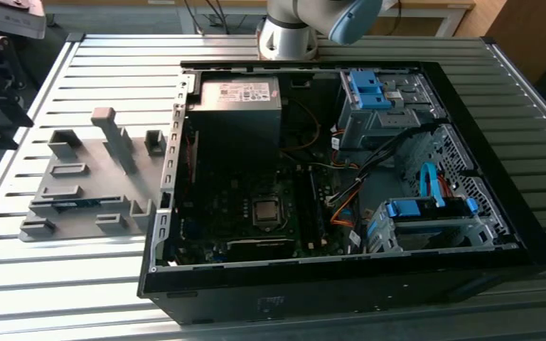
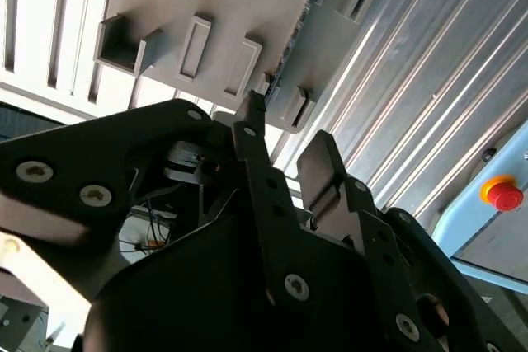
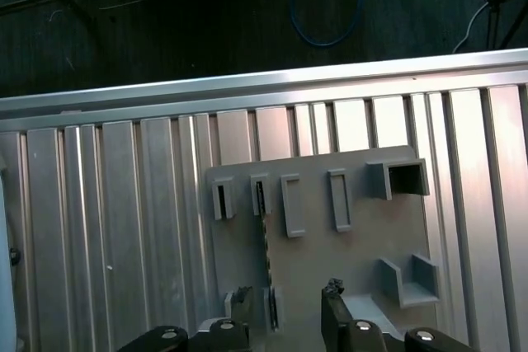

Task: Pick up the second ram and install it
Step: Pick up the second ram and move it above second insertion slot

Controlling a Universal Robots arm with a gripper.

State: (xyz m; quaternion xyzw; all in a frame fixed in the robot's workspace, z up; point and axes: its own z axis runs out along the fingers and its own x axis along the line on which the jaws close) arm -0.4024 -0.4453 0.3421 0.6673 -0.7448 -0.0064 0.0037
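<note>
- At the exterior view's left, a grey slotted holder block (image 1: 97,186) lies flat on the ribbed metal worktop (image 1: 55,284).
- The second ram (image 1: 76,204), a thin blue-green stick, sits on edge in a slot near the front of that holder.
- In the first wrist view the claw (image 3: 287,290) hangs above the holder. Its two black fingers (image 3: 337,315) are spread apart and grip nothing. The ram's narrow edge runs between them, closer to one finger, and no contact shows.
- Just to the right of the holder in the exterior view, an open black computer case (image 1: 349,280) lies on its side.
- Inside the case are a power supply (image 1: 239,96), a motherboard (image 1: 264,209) and blue drive brackets (image 1: 368,89).
- The arm's pale base (image 1: 287,35) stands at the far edge of the worktop, behind the case.
</note>
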